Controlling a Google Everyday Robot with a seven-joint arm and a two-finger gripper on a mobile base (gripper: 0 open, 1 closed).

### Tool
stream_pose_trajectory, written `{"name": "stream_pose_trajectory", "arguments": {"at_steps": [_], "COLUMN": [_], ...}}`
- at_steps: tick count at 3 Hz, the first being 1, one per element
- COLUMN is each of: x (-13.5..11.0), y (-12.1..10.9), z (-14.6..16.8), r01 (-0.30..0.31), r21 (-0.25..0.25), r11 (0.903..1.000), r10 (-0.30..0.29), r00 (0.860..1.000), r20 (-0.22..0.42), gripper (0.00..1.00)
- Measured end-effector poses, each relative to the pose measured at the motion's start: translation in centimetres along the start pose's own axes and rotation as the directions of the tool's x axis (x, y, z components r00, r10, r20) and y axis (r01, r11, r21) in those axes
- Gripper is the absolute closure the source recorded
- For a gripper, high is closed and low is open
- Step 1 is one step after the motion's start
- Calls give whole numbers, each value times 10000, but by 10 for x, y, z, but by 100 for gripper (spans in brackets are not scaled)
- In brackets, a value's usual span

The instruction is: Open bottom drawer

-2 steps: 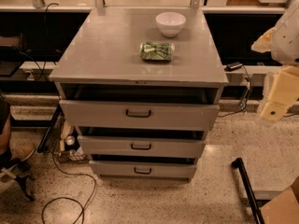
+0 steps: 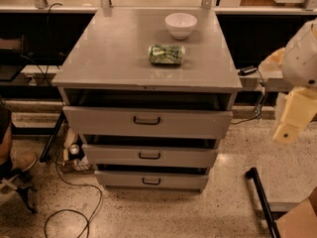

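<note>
The grey metal cabinet (image 2: 124,53) has three drawers. The bottom drawer (image 2: 173,182) is the lowest, shallow front, with a small dark pull handle (image 2: 151,181). A dark gap shows above its front panel, as with the two drawers above. My gripper (image 2: 290,120) is the cream end piece of the arm at the right edge. It hangs to the right of the cabinet at about the top drawer's height, well apart from the bottom drawer's handle.
A white bowl (image 2: 181,25) and a green can lie on the cabinet top. Cables (image 2: 74,202) trail on the floor at the left. A black bar (image 2: 260,200) and a cardboard box (image 2: 299,222) lie at the lower right. A shoe (image 2: 17,162) is at the left.
The arm's cream end piece has dropped slightly at the right edge. The cabinet, its drawers and the objects on top have not moved.
</note>
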State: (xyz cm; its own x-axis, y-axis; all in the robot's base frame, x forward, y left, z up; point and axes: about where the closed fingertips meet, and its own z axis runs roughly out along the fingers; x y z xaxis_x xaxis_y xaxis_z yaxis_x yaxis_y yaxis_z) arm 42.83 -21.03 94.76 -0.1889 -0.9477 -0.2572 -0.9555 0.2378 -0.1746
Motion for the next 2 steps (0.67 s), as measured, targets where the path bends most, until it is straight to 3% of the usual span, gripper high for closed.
{"name": "stream_pose_trajectory", "arguments": {"at_steps": [1,2], "x": [0,-5], "y": [54,97], "z": [88,153], "r01": [783,1390], "r21": [-1825,-3180], "r11": [9801,9378], "r10": [-484,-558], "r00": [9855,9648], "r20": [1627,2570], "gripper": [0,0]}}
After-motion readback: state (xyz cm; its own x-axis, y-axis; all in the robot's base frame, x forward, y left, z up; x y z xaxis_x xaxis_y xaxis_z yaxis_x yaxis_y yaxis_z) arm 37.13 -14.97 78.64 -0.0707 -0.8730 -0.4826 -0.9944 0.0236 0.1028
